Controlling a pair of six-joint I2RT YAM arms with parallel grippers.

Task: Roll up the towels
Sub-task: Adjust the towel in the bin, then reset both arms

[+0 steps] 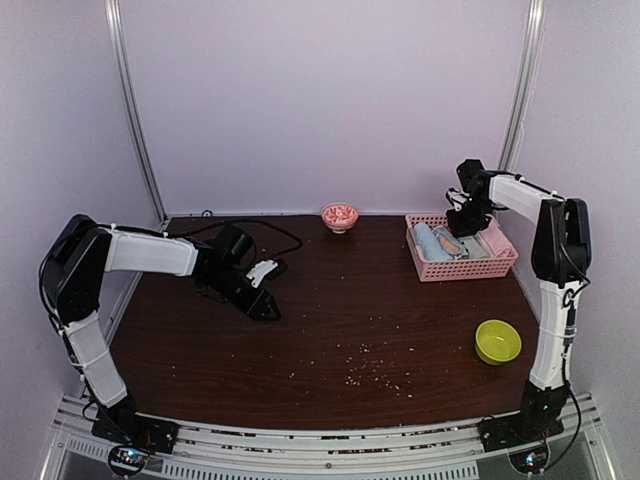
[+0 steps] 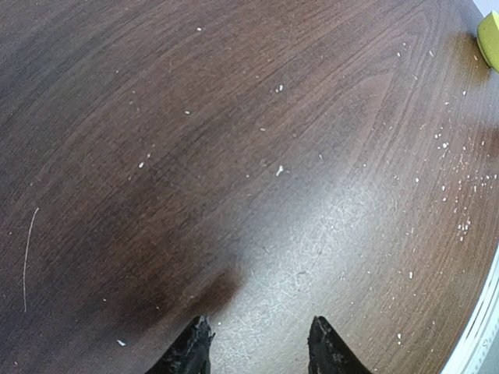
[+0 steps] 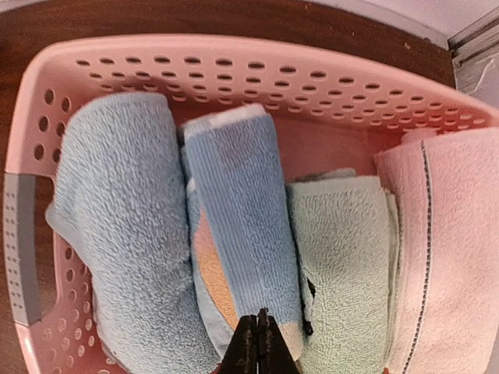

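The towels (image 1: 440, 243) lie in the pink basket (image 3: 234, 58) at the far right of the counter (image 1: 330, 330), packed side by side. The right fingers (image 3: 257, 347) are pressed shut at the near end of the middle towel (image 3: 242, 210), the blue ribbed one with orange. Whether they pinch any cloth I cannot tell. Its long axis runs straight away from these fingers toward the far basket wall. The left fingers (image 2: 327, 351) stand open above the counter, well apart from the basket, so the right arm is clearly nearer. I can read no label or writing.
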